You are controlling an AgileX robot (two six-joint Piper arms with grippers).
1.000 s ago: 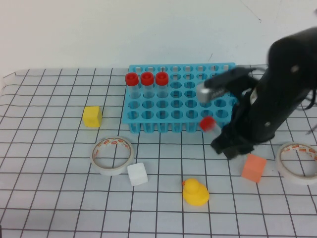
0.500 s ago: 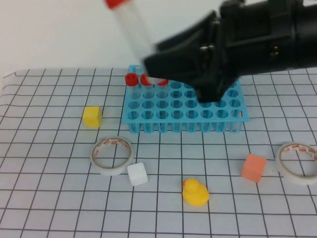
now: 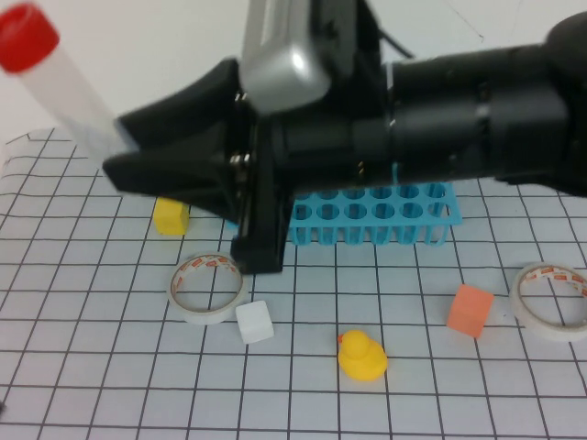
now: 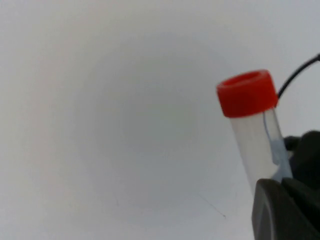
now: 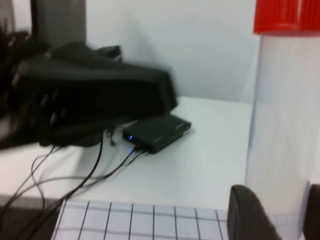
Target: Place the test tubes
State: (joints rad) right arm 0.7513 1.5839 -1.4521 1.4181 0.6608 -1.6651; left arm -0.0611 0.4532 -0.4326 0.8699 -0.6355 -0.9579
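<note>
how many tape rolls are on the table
2. One tape roll front left by the white cube, one at the right edge; the arm may hide more. Right pincer holds a test tube high at left; left pincer shut, out of view.

The counter [image 3: 83, 367] wore a white cover ruled with a black grid and filled the lower two thirds of the frame. A blue rack [image 3: 385, 213] stood near its far edge, right of centre, only its right part showing. A yellow cube [image 3: 171, 217] sat at centre left. Below it lay a tape roll [image 3: 208, 289], flat, with a white cube [image 3: 254, 322] just beside its lower right rim. A yellow duck [image 3: 360, 356] stood at lower centre. An orange cube [image 3: 470, 309] sat at right, near a second roll [image 3: 553, 300] lying flat at the right edge.
</note>
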